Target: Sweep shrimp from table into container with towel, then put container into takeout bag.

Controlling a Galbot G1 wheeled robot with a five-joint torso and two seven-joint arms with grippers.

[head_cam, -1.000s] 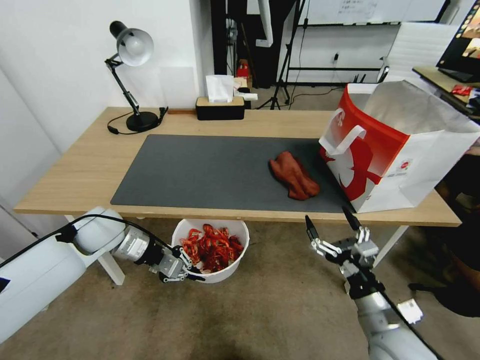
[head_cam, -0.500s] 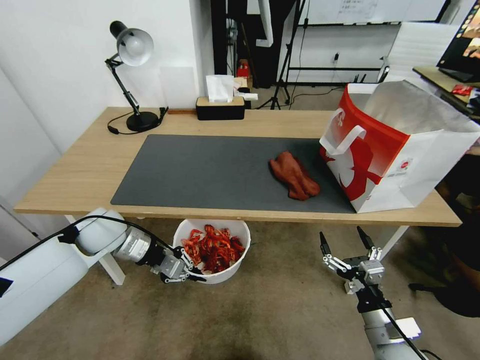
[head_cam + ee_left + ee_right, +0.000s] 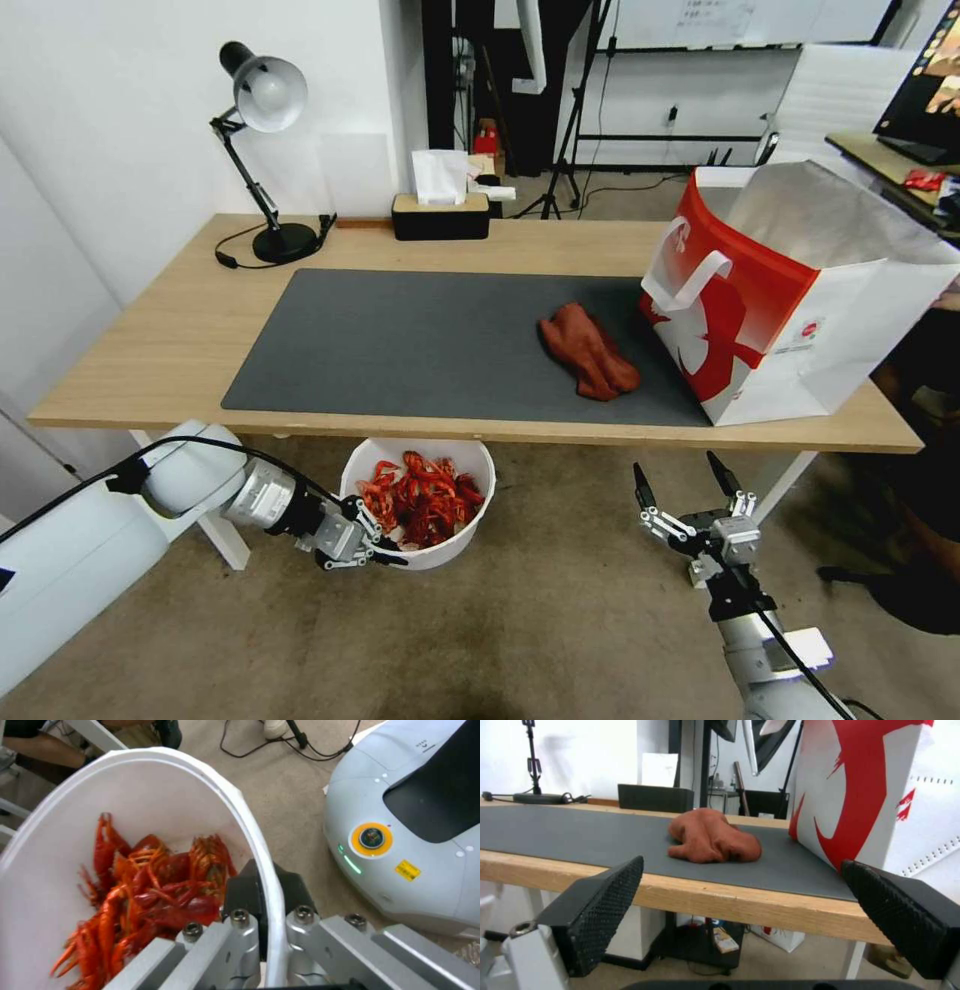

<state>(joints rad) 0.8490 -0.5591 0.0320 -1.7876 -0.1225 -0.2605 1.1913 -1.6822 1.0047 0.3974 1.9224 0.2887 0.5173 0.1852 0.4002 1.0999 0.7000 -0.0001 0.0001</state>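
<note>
The left gripper (image 3: 385, 548) is clamped on the rim of the white container (image 3: 445, 548), one finger (image 3: 243, 890) inside the wall and the other outside, as the left wrist view shows. It holds the container below the near edge of the counter (image 3: 160, 340), at about 7 o'clock in the head view, with the bowl's far rim tucked just under the counter's edge. The shrimp (image 3: 420, 495) lie heaped inside the container, a tangle of red-orange bodies, legs and claws (image 3: 140, 888) against the white wall.

The right gripper (image 3: 687, 482) is held level in front of the counter's near edge, at about table-top height, at about 5 o'clock, its fingers (image 3: 602, 907) spread wide apart and holding nothing, tips pointing toward the counter. From the right wrist view it looks level across the counter edge at the towel (image 3: 711, 838).

The towel (image 3: 588, 350) lies bunched on the dark grey mat (image 3: 400, 340), toward its right end, just beside the takeout bag (image 3: 800, 290). The bag stands upright at the counter's right end, at about 2 o'clock, its mouth open and its silver lining showing, with its near corner on the mat.

At the counter's far side stand a desk lamp (image 3: 262, 150) at 11 o'clock and a tissue box (image 3: 440, 212) at 12 o'clock.
</note>
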